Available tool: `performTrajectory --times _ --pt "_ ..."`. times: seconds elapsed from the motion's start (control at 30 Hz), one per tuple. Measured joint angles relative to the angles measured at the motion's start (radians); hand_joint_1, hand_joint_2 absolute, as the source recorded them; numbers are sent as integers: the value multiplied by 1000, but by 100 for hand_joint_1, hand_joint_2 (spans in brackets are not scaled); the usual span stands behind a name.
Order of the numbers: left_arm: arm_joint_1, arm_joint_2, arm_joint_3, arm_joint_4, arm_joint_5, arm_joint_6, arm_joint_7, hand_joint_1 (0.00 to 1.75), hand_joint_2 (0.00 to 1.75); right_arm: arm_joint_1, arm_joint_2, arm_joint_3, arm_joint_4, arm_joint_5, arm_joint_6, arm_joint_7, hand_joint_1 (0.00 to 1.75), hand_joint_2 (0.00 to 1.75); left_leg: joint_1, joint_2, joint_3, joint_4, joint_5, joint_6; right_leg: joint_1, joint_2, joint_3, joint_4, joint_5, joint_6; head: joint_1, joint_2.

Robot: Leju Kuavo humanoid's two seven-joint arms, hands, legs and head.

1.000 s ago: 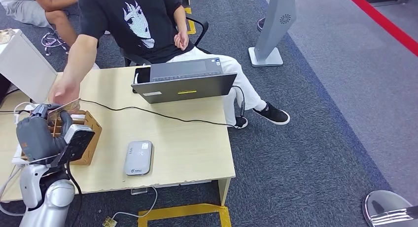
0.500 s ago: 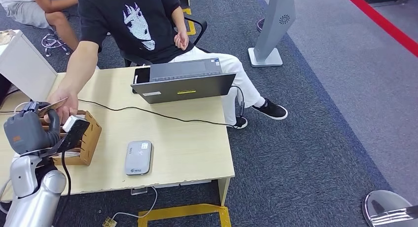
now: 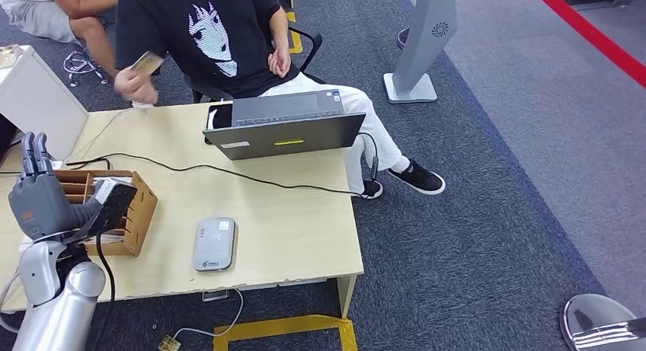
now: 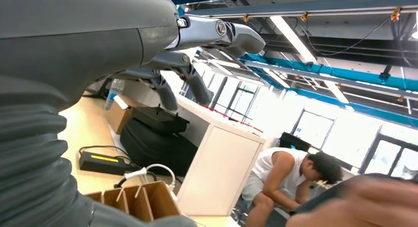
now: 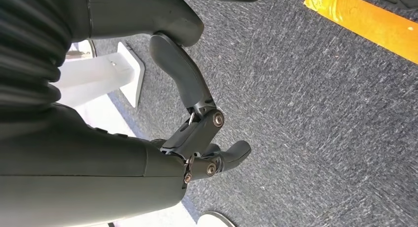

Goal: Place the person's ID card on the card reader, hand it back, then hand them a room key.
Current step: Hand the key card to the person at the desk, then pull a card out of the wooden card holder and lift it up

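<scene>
Wooden desk (image 3: 289, 229) before you bore one card reader (image 3: 214, 244); your left hand (image 3: 34, 195) was spread, empty; the person's hand (image 3: 134, 83) pinched one card (image 3: 147, 62).

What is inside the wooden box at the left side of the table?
The wooden box has open slots with dividers; one holds something white, maybe cards. The left hand and its wrist camera cover the nearer slots, so what they hold is hidden.
</scene>
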Motion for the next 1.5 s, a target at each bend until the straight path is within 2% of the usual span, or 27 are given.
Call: performTrajectory --times 0.2,0.43,0.53,0.67,0.87,0.97,1.17,1.27,1.37,1.5 --pt "17 -26 -14 -88 28 -19 -25 0 175 0 0 0 -1 -3 0 0 0 175 0 0 0 0 0 0 0 0 0 0 0 0 0 0" --pt "43 -45 -88 -243 6 -40 -37 0 175 0 0 0 -1 -7 -1 1 0 175 0 0 0 0 0 0 0 0 0 0 0 0 0 0" --pt "59 -47 -135 -307 -80 -29 -38 0 175 0 0 0 -1 -8 -1 1 0 175 0 0 0 0 0 0 0 0 0 0 0 0 0 0" --pt "87 -44 -234 -394 -235 -10 7 0 175 -2 0 0 -1 -8 -1 4 0 175 0 0 -1 0 0 0 0 0 0 0 0 0 0 0" --pt "148 -22 -374 -498 -211 -69 63 0 175 0 -1 -1 -1 -36 -4 -2 0 175 0 0 0 0 -1 1 0 0 -1 0 0 0 0 0" --pt "173 -8 -416 -529 -201 -83 70 0 175 2 -3 -1 -1 -42 -5 -5 0 175 0 0 -1 0 -1 1 0 0 -1 0 0 0 0 0" --pt "187 7 -448 -557 -185 -99 76 0 175 4 -4 -1 -1 -45 -5 -5 0 175 0 0 -1 0 -1 1 0 0 -1 0 0 0 0 0" --pt "200 12 -455 -564 -154 -182 107 0 175 8 -5 -2 -1 -64 -8 -13 0 175 0 0 -1 0 -1 1 0 0 -1 0 0 0 0 0" --pt "240 26 -465 -579 -152 -266 157 0 175 19 -7 -7 -1 -91 -16 -30 0 175 0 1 -1 0 -1 2 0 1 -1 0 0 0 0 0" --pt "314 55 -476 -619 -147 -287 194 0 175 34 -11 -20 -1 -117 -22 -43 0 175 0 1 -1 0 -2 2 0 1 -1 0 -1 1 0 0"
